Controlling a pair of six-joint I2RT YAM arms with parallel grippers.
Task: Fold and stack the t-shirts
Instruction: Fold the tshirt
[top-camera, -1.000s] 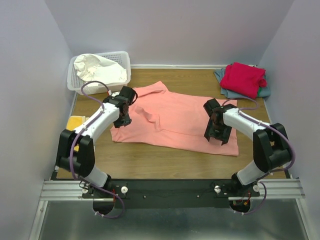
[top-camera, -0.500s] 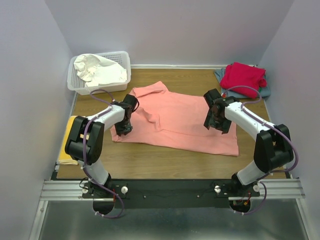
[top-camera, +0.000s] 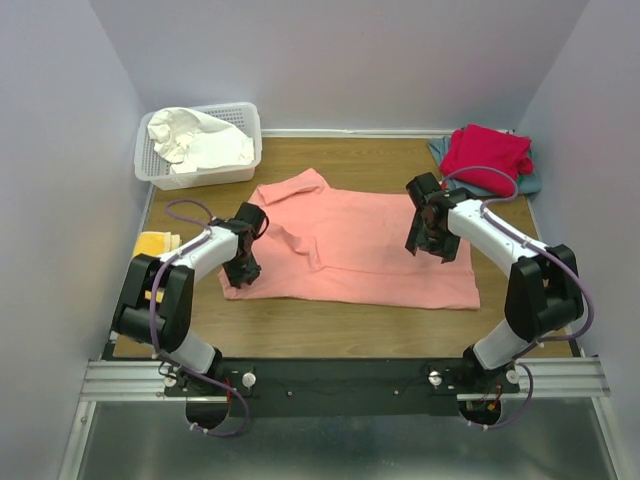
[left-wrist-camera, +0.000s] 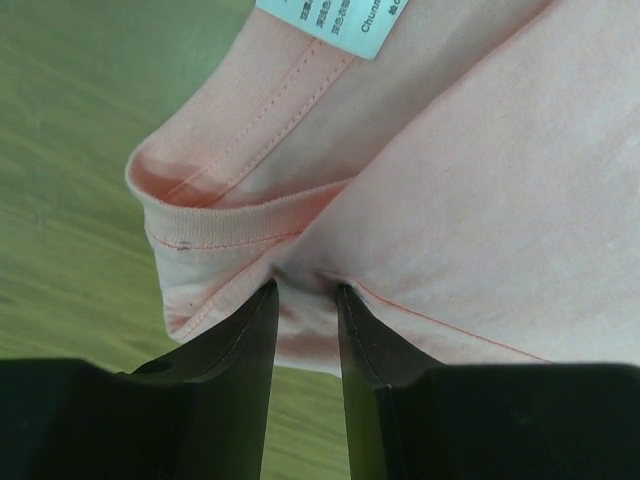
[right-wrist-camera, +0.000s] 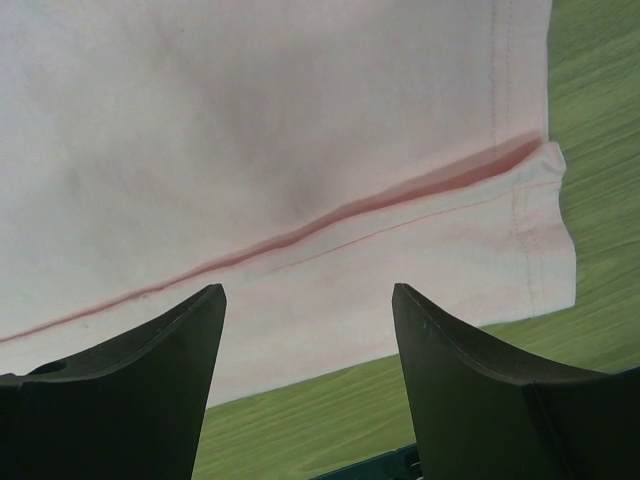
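Soft pink in the middle, bright red in the corner

The pink shirt (top-camera: 360, 250) is plain salmon pink all over, with no pattern. Close up, its seams show as darker pink lines, and its label (left-wrist-camera: 330, 18) is white with tiny dark writing. The red shirt (top-camera: 487, 155) is a deep plain red. The blue shirt (top-camera: 441, 152) is a dull grey-blue. The white shirt (top-camera: 200, 140) is creamy white, and the basket (top-camera: 252, 125) is white too, with a grid of little holes. The table (top-camera: 330, 325) is brown wood with stripy grain. It looks greenish in the wrist views. The arms (top-camera: 205, 245) are white and black, with purple cables (top-camera: 183, 202). The walls (top-camera: 350, 60) are pale lilac.
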